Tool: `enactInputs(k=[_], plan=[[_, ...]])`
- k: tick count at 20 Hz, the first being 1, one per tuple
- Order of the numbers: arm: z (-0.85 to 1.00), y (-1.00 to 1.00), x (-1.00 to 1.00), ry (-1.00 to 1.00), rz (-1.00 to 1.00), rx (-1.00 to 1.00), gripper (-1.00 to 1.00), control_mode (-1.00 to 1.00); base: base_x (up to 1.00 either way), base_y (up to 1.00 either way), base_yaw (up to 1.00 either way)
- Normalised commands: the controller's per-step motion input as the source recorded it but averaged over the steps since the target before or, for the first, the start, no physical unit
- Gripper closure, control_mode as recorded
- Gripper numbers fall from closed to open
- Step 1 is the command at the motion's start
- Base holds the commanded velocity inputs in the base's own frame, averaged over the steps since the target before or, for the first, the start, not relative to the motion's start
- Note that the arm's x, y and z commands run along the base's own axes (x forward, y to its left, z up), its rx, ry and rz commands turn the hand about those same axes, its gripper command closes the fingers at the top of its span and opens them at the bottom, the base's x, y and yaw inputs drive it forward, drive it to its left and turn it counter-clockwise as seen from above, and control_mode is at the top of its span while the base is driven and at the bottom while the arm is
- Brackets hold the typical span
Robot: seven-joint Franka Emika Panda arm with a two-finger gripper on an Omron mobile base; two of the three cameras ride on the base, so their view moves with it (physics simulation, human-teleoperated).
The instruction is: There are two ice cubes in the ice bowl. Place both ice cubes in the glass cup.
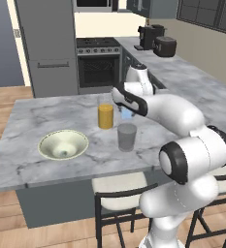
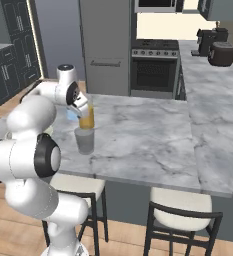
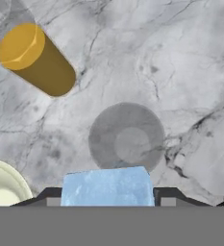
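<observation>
A small light-blue translucent ice cube (image 3: 107, 186) is sitting between the dark fingers of the two-finger gripper (image 3: 108, 194), jaws half-open and closed on it, flat faces squared to the fingers (no long axis). It is hanging above the short greyish transparent glass cup (image 3: 127, 138). Judging by this, the first drop is pending; a small dark speck in the wide pale cream-green ice bowl (image 1: 63, 144) may be the other cube, though I cannot tell.

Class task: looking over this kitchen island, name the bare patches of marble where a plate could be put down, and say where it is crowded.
Bare marble runs right of the glass cup toward the far counter, behind the juice glass, and left of the ice bowl. It is crowded around the cup: the gripper hangs above it with an ice cube, the juice glass close behind.
</observation>
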Motion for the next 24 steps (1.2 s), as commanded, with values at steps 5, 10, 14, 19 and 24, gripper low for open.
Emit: enactInputs(k=[5, 10, 14, 19, 24], plan=[[-0.39, -0.27, 0.12, -0.01, 0.00, -0.01, 1.00, -1.00, 0.00, 0.00, 0.00], [-0.30, -0.12, 0.22, 0.00, 0.00, 0.00, 1.00, -1.00, 0.00, 0.00, 0.00], [-0.34, 0.00, 0.21, 0.00, 0.00, 0.00, 1.00, -1.00, 0.00, 0.00, 0.00], [-0.22, 0.00, 0.21, 0.00, 0.00, 0.00, 1.00, -1.00, 0.00, 0.00, 0.00], [-0.18, 0.00, 0.21, 0.00, 0.00, 0.00, 1.00, -1.00, 0.00, 0.00, 0.00]])
